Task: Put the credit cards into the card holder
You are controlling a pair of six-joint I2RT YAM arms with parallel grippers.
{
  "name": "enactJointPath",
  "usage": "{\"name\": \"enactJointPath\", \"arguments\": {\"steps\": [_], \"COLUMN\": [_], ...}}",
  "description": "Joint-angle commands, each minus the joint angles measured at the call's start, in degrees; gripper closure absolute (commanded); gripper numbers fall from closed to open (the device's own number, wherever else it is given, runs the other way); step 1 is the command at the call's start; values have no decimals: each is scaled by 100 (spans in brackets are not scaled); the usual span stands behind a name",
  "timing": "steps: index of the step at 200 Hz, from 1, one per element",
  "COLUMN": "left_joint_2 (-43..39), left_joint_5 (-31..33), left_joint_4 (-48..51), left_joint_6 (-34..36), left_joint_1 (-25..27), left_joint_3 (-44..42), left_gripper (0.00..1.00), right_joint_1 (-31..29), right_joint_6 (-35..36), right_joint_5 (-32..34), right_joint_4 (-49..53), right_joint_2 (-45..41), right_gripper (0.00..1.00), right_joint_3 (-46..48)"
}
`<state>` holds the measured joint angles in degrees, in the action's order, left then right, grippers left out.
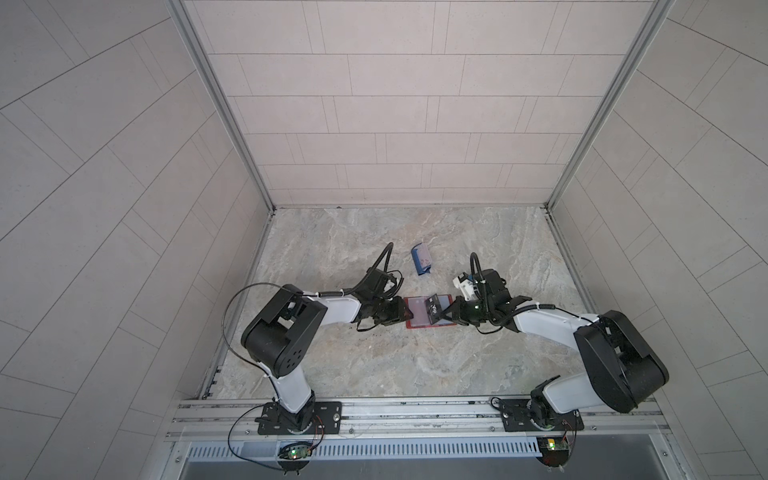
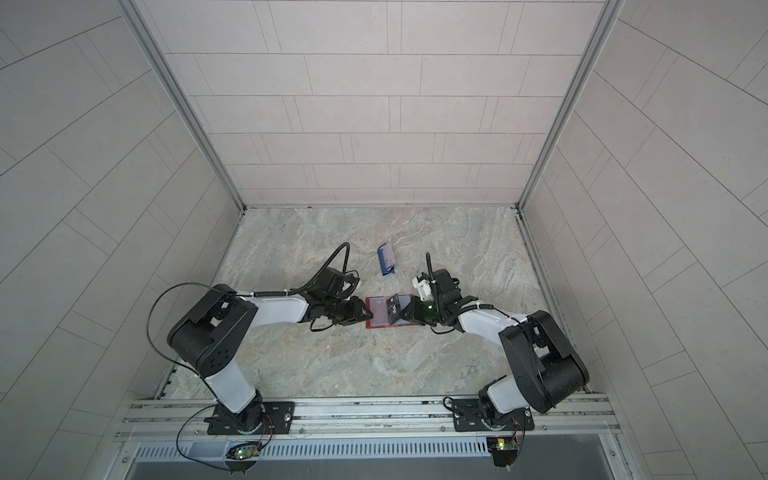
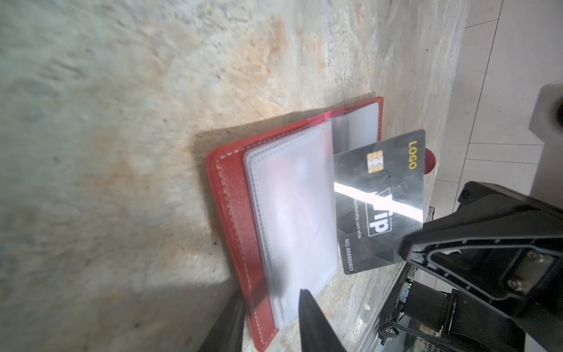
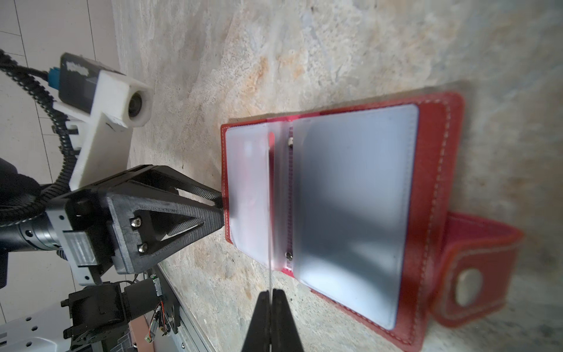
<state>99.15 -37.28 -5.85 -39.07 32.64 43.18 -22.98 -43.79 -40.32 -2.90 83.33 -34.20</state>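
The marbled surface [image 1: 374, 365] carries the red card holder [image 1: 417, 311] [image 2: 380, 312] near its middle, lying open and flat between the two arms, its clear sleeves [image 4: 353, 195] facing up and its snap tab [image 4: 475, 274] on the right arm's side. The left end effector [image 1: 401, 318] [image 3: 271, 297] sits at the holder's left edge, one finger on each side of the cover and sleeves; whether it clamps them I cannot tell. The right end effector [image 1: 451, 312] [image 4: 270, 294] is closed on the black card [image 1: 434, 309] [image 3: 380, 198], pinching one long edge. The card stands tilted on edge above the holder's middle, its far edge at the sleeves by the spine; whether it is inside a sleeve I cannot tell. A small blue stand [image 1: 422, 261] [image 2: 386, 259] lies apart, farther back
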Motion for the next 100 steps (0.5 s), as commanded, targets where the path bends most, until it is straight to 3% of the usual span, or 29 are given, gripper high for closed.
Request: {"name": "enactJointPath", "arguments": {"steps": [1,100], "left_joint_2": [-36,19], "left_joint_5": [123,142], "left_joint_4": [163,163], "left_joint_6": [2,-13], "left_joint_1": [38,48], "left_joint_3": [-185,-253], "left_gripper": [67,75], "right_joint_1": [-29,-31], "right_joint_6": [-5,-66], "right_joint_5": [-3,98], "right_joint_4": [-186,-758], "right_joint_2": [120,437], "right_gripper": [100,100], "right_joint_3": [113,399]}}
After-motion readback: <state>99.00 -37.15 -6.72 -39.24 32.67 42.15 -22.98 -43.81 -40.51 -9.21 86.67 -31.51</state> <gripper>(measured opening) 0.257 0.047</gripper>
